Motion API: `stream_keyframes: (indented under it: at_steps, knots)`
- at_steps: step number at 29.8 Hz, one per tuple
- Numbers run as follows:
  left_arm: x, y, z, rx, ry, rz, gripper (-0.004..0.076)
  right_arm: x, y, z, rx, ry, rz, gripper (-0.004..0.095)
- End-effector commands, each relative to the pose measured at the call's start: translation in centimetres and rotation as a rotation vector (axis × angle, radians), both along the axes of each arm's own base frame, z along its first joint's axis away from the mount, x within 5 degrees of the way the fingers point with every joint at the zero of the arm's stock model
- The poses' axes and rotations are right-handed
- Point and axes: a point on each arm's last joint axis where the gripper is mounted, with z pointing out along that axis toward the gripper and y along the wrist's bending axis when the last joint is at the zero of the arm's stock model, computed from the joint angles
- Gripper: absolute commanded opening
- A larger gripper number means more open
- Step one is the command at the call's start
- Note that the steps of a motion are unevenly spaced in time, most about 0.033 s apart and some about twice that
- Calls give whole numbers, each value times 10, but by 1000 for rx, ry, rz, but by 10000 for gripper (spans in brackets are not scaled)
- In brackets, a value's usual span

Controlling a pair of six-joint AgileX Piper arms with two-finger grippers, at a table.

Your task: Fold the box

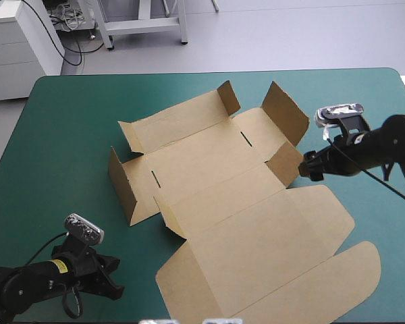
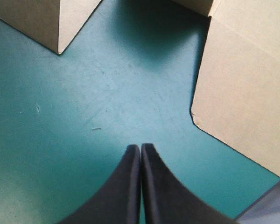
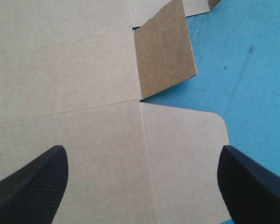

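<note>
I see one cut brown cardboard box (image 1: 256,236) on the teal-green desk (image 1: 67,121). Of my two grippers, the left gripper (image 2: 140,147) is pinched together, empty. The right gripper (image 3: 142,154) gapes wide over the board.

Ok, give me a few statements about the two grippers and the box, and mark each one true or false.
1. The left gripper is shut. True.
2. The right gripper is shut on the box. False: it is open over the box, gripping nothing.
3. Some of the box's flaps stand raised. True.
4. The left gripper is over the box. False: it is over the bare teal-green cover, beside the box.
</note>
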Motion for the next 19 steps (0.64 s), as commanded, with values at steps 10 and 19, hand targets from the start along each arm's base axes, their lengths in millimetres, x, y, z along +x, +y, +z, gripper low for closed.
stream_keyframes:
  at_steps: [10,19]
  knots:
    - [4,-2,12,-42,-56,13,-8,97,2,-9,11,-5,-1,803]
    - [4,-2,12,-42,-56,13,-8,129,3,-50,6,93,-2,785]
